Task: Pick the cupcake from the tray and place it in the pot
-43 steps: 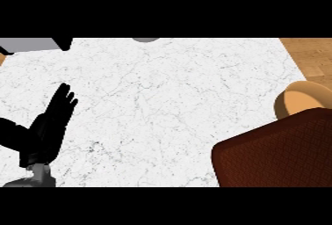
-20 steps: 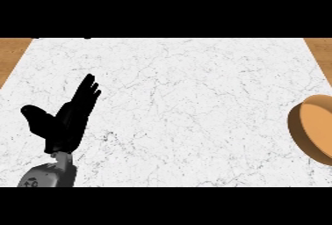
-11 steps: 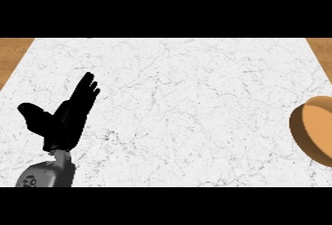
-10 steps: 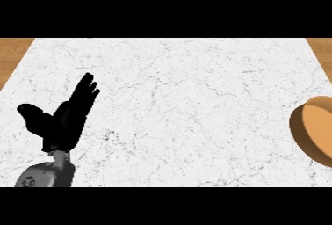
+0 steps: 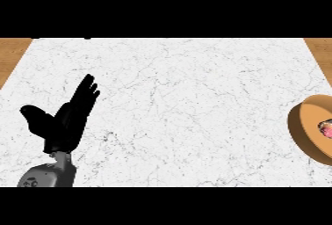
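My left hand [image 5: 62, 119] rests open at the lower left of the white marble counter, fingers straight and pointing up and to the right. At the right edge of the view a round tan pot [image 5: 299, 127] shows in part. A pink cupcake [image 5: 325, 128] lies in it, cut off by the edge. My right hand is out of sight.
The white marble counter top [image 5: 188, 101] fills most of the view. Strips of brown wood [image 5: 12, 55] show at the upper left and upper right corners.
The pink cupcake has come into sight in the tan pot at the right. My left hand has stayed open and still.
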{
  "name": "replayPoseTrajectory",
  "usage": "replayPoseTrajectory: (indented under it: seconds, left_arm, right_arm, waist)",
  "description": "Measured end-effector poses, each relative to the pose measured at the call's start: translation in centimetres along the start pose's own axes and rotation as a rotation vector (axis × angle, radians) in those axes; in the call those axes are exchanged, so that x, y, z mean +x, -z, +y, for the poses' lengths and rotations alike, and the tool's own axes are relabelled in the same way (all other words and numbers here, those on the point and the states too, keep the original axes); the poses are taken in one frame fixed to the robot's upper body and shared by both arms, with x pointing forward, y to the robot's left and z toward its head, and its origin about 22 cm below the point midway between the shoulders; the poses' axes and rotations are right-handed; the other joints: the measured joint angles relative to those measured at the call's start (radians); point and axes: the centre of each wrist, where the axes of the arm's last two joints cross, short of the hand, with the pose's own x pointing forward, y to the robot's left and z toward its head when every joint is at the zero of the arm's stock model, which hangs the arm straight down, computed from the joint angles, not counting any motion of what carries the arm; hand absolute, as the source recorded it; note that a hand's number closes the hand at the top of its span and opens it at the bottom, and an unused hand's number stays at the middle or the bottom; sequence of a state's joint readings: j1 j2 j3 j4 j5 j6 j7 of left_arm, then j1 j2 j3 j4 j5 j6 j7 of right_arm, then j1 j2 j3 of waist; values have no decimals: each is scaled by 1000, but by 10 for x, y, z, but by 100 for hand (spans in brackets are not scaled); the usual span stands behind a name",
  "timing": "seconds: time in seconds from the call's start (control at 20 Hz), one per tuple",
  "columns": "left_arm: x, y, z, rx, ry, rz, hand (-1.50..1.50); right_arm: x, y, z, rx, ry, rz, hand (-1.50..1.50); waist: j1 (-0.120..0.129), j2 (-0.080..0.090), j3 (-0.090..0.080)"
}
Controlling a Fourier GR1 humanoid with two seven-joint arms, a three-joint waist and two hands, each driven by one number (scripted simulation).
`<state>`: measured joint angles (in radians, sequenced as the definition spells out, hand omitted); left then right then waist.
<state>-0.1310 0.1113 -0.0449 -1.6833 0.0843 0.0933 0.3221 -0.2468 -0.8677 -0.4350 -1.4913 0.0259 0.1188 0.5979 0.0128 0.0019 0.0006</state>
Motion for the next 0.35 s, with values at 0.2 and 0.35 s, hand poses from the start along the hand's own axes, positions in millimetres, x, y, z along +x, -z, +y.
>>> replayPoseTrajectory:
  seconds: [0.2, 0.35]
  left_arm:
    - [4, -2, -2, 8, 2, 1, 0]
    - [1, -1, 2, 14, 1, 1, 0]
  right_arm:
    - [-3, 6, -16, -147, 146, -59, -150]
    - [-5, 9, -34, -249, 232, -81, -150]
  waist:
    - [-5, -1, 1]
    - [-8, -1, 0]
